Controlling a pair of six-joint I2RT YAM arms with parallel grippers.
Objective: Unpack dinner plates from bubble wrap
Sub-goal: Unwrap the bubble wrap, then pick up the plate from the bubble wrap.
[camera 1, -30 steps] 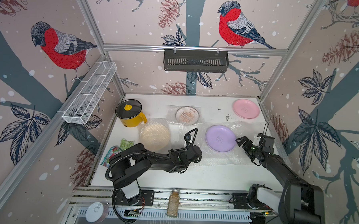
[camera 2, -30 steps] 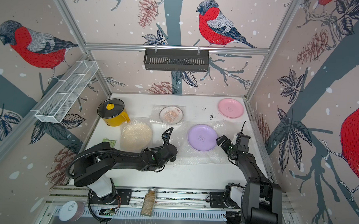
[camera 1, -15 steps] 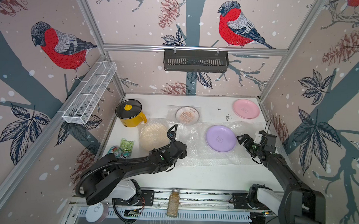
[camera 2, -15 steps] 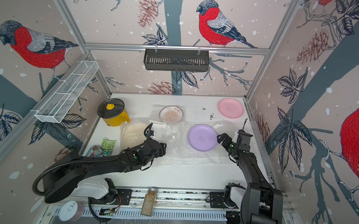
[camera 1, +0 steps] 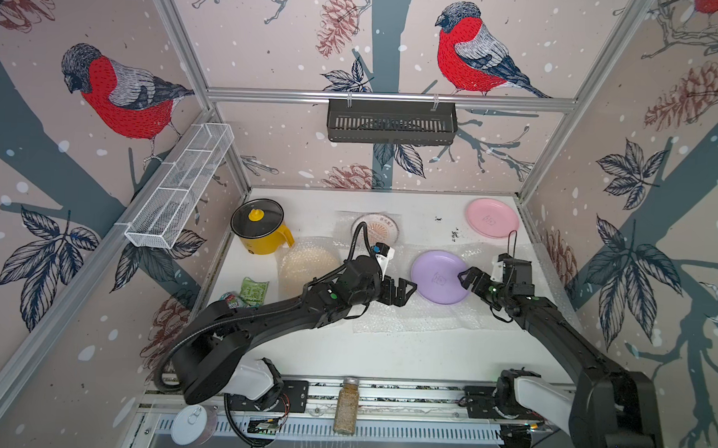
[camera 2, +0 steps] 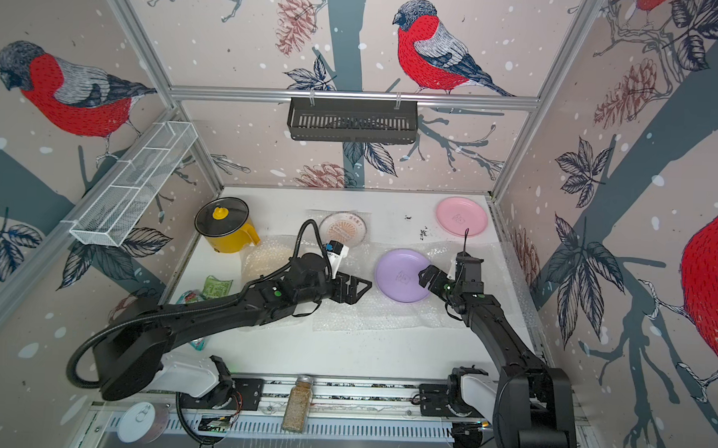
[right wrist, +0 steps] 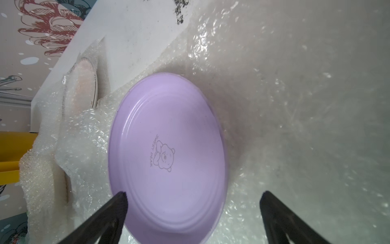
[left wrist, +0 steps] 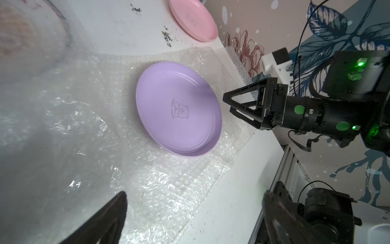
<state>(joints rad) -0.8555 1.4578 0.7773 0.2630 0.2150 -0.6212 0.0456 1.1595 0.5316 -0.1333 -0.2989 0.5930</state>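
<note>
In both top views, a lilac plate [camera 1: 440, 278] [camera 2: 401, 274] lies unwrapped and face up on a spread sheet of bubble wrap [camera 1: 419, 319] on the right half of the white table [camera 1: 385, 351]. The left gripper [camera 1: 406, 293] sits just beside the plate's left rim with its jaws apart. The right gripper [camera 1: 469, 279] reaches over the right rim, jaws also apart. A bare pink plate [camera 1: 491, 217] rests in the far right corner. A sunburst plate [camera 1: 376, 230] and a cream plate [camera 1: 307, 264] lie under their own bubble wrap, near a yellow pot [camera 1: 261, 229]. In the left wrist view, the left gripper [left wrist: 194, 193] shows two fingers [left wrist: 118, 211] spread wide over the wrap, holding nothing. Beyond them the lilac plate [left wrist: 178, 109] lies flat, with the right gripper [left wrist: 228, 104] open at its rim. In the right wrist view, the right gripper [right wrist: 193, 193] has its fingers [right wrist: 114, 211] wide apart, one of them over the plate's edge. Whether it touches the plate cannot be told.
</note>
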